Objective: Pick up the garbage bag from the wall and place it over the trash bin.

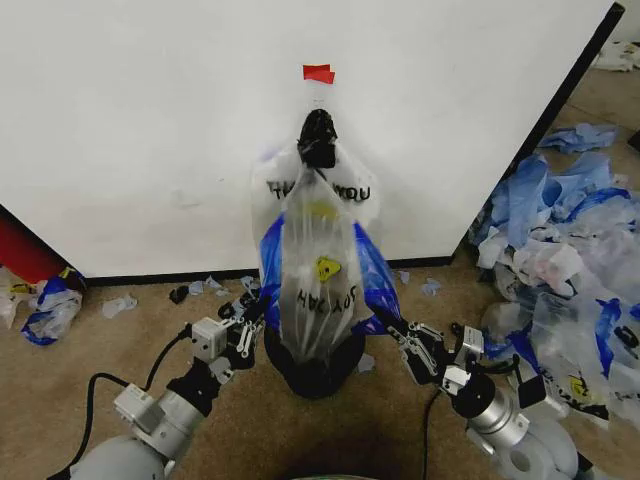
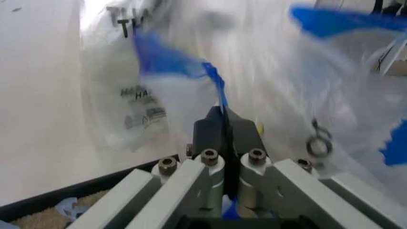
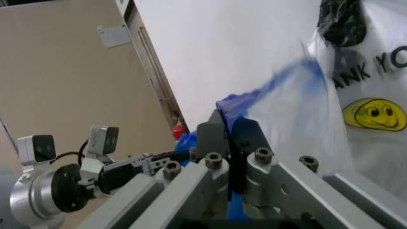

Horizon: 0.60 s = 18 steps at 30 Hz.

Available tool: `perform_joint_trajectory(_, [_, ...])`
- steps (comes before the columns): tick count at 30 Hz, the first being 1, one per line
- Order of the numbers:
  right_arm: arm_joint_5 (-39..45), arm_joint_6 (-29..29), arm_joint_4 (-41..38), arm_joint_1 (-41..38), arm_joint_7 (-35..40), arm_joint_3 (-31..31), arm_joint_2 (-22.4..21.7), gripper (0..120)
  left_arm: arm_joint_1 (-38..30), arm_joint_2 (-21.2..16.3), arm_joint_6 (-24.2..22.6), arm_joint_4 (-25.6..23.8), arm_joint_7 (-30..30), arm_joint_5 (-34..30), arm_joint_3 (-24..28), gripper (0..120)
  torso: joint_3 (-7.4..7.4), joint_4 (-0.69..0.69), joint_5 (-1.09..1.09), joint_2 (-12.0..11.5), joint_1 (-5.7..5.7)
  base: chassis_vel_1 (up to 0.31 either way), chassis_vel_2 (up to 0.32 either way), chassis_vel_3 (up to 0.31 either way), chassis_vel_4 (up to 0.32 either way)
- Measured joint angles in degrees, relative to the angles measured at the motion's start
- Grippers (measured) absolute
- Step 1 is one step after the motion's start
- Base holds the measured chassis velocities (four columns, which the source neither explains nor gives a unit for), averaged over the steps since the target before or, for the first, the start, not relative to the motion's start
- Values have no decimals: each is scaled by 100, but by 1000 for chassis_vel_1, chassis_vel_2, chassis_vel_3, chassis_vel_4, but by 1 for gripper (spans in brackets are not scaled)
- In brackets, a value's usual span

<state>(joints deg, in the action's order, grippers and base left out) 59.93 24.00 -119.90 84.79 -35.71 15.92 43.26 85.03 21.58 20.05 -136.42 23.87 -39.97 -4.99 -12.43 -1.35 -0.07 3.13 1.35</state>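
Observation:
The garbage bag, see-through with black "THANK YOU" lettering and a yellow smiley, hangs from a black hook on the white wall, under a red tape piece. Its lower part drapes onto the black trash bin on the floor below. My left gripper is shut on the bag's blue-filmed left edge, with the closed fingers clamping the film. At the opposite edge my right gripper is shut on the blue film too, its fingers pinched together.
A heap of blue and clear plastic bags covers the floor to the right, close to my right arm. Scraps and a crumpled bag lie at the left by a red object. The wall's black edge strip runs diagonally at the right.

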Motion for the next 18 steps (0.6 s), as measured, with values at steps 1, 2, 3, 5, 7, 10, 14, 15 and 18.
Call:
perform_joint_trajectory(1, [-6, 3, -5, 4, 0, -1, 1, 0, 32, 10, 12, 0, 0, 24, -14, 0, 0, 0, 0, 0, 0, 0, 0, 0, 0])
perform_joint_trajectory(2, [-6, 3, -20, -7, 1, 0, -6, 0, 27, 12, 17, -7, 0, 27, -19, 0, 0, 0, 0, 0, 0, 0, 0, 0, 0])
perform_joint_trajectory(3, [-5, 3, -41, -22, 4, 9, -19, 0, 2, 12, 19, -18, 0, 25, -22, 0, 0, 0, 0, 0, 0, 0, 0, 0, 0])
perform_joint_trajectory(5, [7, 3, -102, -103, 13, 71, -70, 0, -94, -9, 28, -52, 22, 0, -36, 0, 0, 0, 0, 0, 0, 0, 0, 0, 0])
perform_joint_trajectory(7, [20, 3, -130, -147, 21, 99, -97, 0, -154, -23, 35, -71, 36, -19, -46, 0, 0, 0, 0, 0, 0, 0, 0, 0, 0])
perform_joint_trajectory(10, [130, -6, -246, -297, 56, 210, -210, 0, -485, -107, 41, -203, 119, -209, -88, 0, 0, 0, -1, 0, 0, 0, 0, 0, 0])
perform_joint_trajectory(14, [202, -19, -327, -372, 107, 256, -269, 0, -681, -177, 35, -301, 171, -348, -114, 0, 0, 0, -1, 0, 0, 0, 0, 0, 0])
perform_joint_trajectory(15, [298, -50, -462, -466, 211, 303, -349, 0, -995, -343, -18, -536, 284, -605, -171, 0, -1, -1, 1, 0, 0, 0, 0, 0, 0])
perform_joint_trajectory(18, [349, -74, -628, -502, 322, 330, -399, 0, -1300, -572, -122, -689, 438, -957, -181, 0, 0, -1, 2, 0, 0, 0, 0, 0, 0])
